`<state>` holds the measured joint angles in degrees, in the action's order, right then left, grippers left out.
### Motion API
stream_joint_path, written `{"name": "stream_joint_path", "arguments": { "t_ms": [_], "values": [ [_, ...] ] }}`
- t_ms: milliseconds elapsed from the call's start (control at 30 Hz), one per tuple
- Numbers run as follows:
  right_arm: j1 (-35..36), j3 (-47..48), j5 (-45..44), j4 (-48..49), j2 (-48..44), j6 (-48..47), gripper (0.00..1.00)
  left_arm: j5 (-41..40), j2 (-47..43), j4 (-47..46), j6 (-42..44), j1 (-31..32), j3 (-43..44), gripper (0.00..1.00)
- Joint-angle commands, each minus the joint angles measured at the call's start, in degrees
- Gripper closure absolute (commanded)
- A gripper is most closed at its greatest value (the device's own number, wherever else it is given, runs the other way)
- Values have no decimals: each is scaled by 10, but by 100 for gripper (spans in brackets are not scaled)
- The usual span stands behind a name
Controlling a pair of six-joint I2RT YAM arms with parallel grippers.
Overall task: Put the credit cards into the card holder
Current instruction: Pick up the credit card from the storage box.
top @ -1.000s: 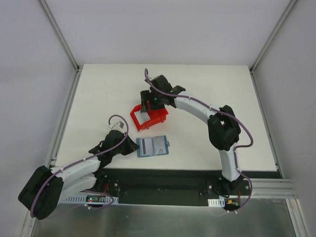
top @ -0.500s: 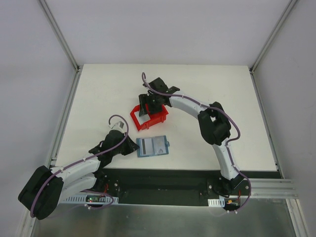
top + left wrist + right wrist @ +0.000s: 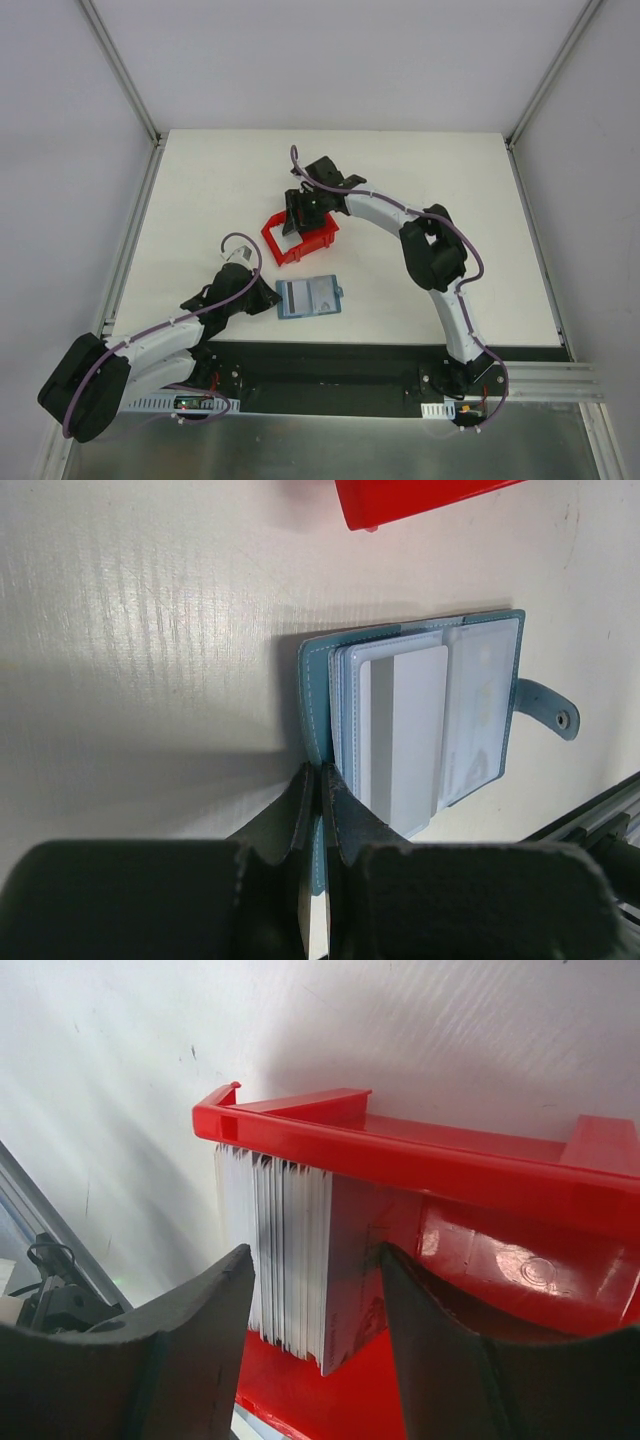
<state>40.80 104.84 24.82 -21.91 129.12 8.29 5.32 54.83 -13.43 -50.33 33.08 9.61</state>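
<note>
The credit cards (image 3: 285, 1260) stand on edge as a tight pale stack in the red bin (image 3: 470, 1170), directly between the spread fingers of the right claw (image 3: 315, 1260). It straddles them with a gap on one side, and none is lifted. One white card (image 3: 400, 735) already lies in the open card holder (image 3: 480, 700), just ahead of the left claw (image 3: 322, 800), which is pressed together on the holder's teal cover against the bench (image 3: 150, 630). Most of the job looks left to do.

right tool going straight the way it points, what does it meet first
Most likely the stack of credit cards standing in the red bin, framed by the open right tool; depth unclear.
</note>
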Motion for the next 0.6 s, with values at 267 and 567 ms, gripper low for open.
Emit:
{"name": "stream_joint_path", "arguments": {
  "t_ms": [267, 567],
  "values": [
    [-8, -31, 27, 31, -54, 12, 59, 7, 17, -5, 14, 6, 18, 100],
    [-9, -32, 34, 36, -64, 15, 65, 7, 15, -6, 13, 6, 16, 100]
  ]
}}
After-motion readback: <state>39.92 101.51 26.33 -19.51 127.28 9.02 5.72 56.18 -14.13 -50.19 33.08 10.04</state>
